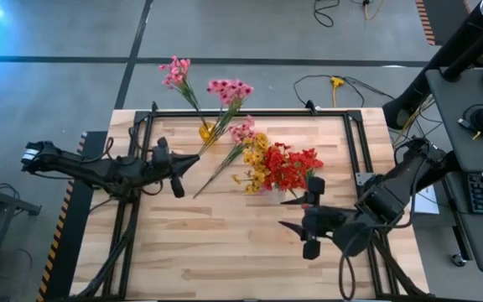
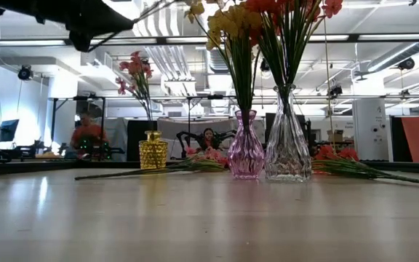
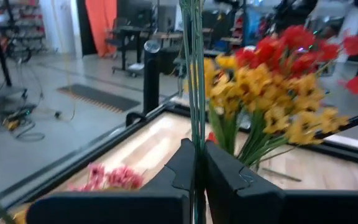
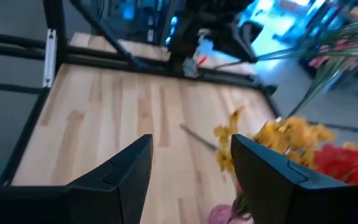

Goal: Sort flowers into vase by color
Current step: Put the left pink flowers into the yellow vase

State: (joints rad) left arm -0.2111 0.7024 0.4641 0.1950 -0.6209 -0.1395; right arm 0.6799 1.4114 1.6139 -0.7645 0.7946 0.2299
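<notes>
My left gripper (image 1: 193, 159) hangs over the table's left half, shut on a pink flower spray whose blossoms (image 1: 229, 88) reach past the far edge. Another pink spray (image 1: 174, 71) stands in the small yellow vase (image 2: 152, 149). Yellow flowers (image 1: 257, 164) fill the pink vase (image 2: 246, 156), and red flowers (image 1: 293, 168) fill the clear vase (image 2: 287, 149). A third pink spray (image 1: 225, 159) lies flat on the table between the vases. My right gripper (image 1: 302, 214) is open above the table's right half, near the red flowers, with nothing between its fingers. My left gripper pinches the pink spray's thin green stems (image 3: 196, 134) between its two fingers, toward their lower end. The fingers (image 3: 229, 177) come level from the table's left and lie across the stems. The spray is lifted clear and slants up toward the far right, blossoms highest.
A black metal frame (image 1: 250, 112) runs along the table's edges. More blossoms with stems (image 2: 344, 156) lie on the table right of the clear vase. Bare wood (image 1: 225, 243) stretches across the near half. Cables (image 1: 334, 84) lie on the floor beyond.
</notes>
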